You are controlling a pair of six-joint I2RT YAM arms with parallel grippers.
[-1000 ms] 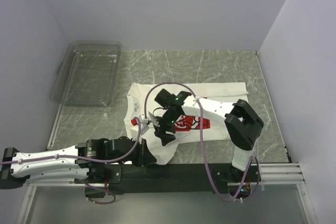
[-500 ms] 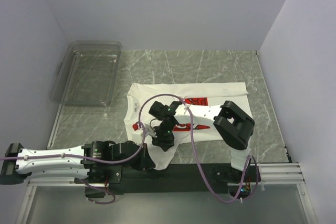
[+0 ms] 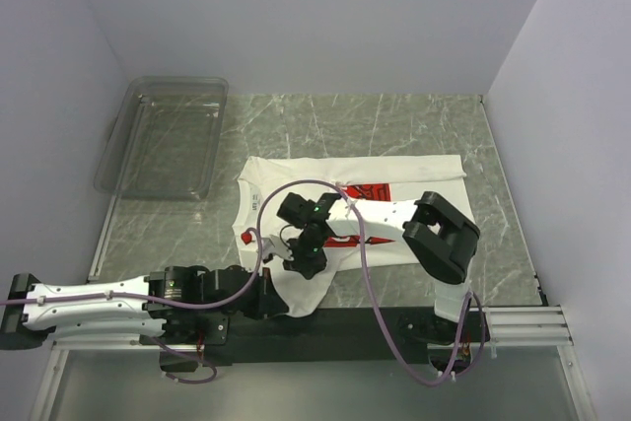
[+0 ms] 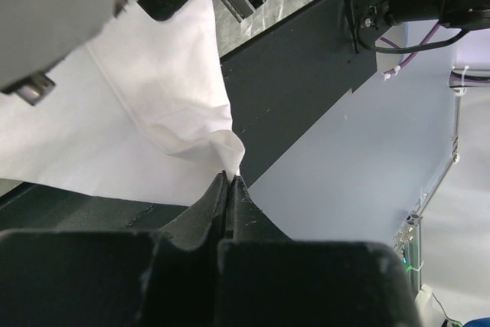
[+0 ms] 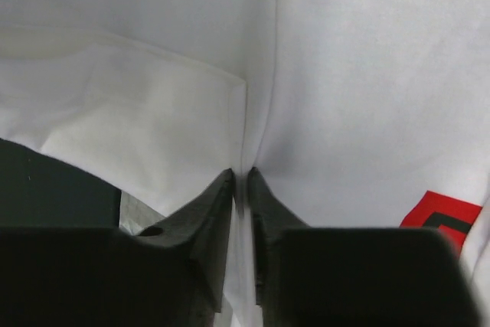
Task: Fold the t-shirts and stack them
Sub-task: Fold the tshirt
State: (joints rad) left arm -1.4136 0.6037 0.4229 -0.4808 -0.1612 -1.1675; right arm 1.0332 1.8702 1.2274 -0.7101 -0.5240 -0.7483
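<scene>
Since a second ago the right gripper [image 3: 306, 261] has come nearer the front edge of the table [image 3: 414, 120] and a little to the left. It has dragged cloth with it, and its arm has uncovered part of the red print higher up on the t-shirt [image 3: 414, 170]. Over the last half second it has hardly moved. The left gripper [image 3: 275, 300] has stayed at the shirt's near corner, by the black rail [image 3: 375, 322].

In the left wrist view the left gripper [image 4: 230, 178] has its fingers pressed together on a small peak of the white t-shirt [image 4: 153, 112]. In the right wrist view the right gripper [image 5: 243, 178] is closed to a thin slit, pinching a crease of the t-shirt [image 5: 367, 74].

The t-shirt lies partly folded on the middle of the table, its near edge at the rail. The clear bin [image 3: 168, 140] sits well apart at the far left.
</scene>
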